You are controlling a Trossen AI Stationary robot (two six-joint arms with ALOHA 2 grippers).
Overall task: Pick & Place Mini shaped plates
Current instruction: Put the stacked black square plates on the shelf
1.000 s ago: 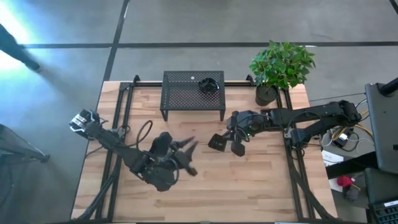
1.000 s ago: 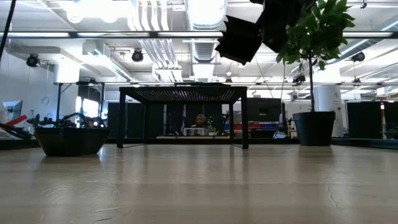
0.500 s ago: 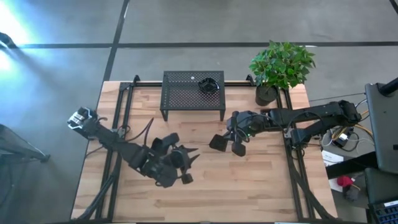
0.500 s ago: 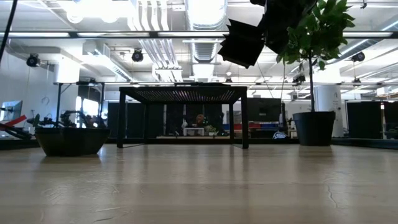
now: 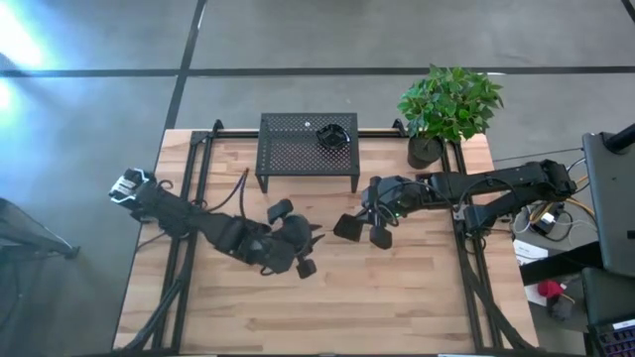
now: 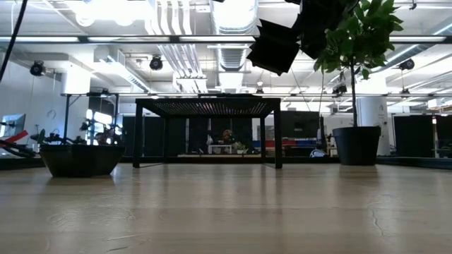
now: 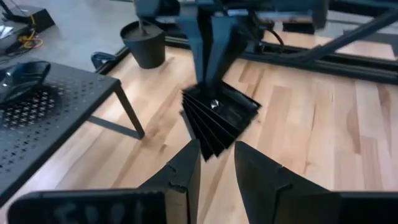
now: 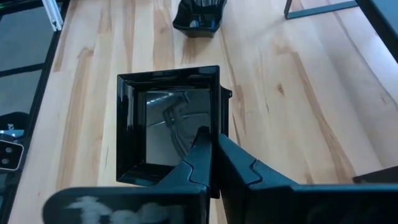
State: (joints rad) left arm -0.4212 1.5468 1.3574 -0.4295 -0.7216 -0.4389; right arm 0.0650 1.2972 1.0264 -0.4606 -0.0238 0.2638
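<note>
My right gripper (image 5: 369,220) is shut on a stack of small black glossy square plates (image 5: 346,228), held above the table's middle; the stack also shows in the left wrist view (image 7: 222,117) and high up in the low view (image 6: 272,46). My left gripper (image 5: 310,243) is open. It faces the stack from the table's left, with its fingertips (image 7: 217,168) just short of the stack's lowest corner and not touching it. A black bowl lies on top of the black mesh stand (image 5: 298,149). My right gripper pinches one rim of the plate stack (image 8: 214,127) between its two fingers, which take several nested plates together. The fingers (image 7: 208,59) come from above, pointing down. The stack hangs tilted below them, lifted clear of the table.
The mesh stand stands at the table's far middle, its near right leg (image 7: 127,115) close to the stack. A potted plant (image 5: 429,149) stands at the far right. A black bowl (image 6: 81,159) shows at the left of the low view. Bare wood lies toward the near edge.
My left gripper has moved down, and has turned to face the held stack. My right gripper has stayed in place with the stack.
</note>
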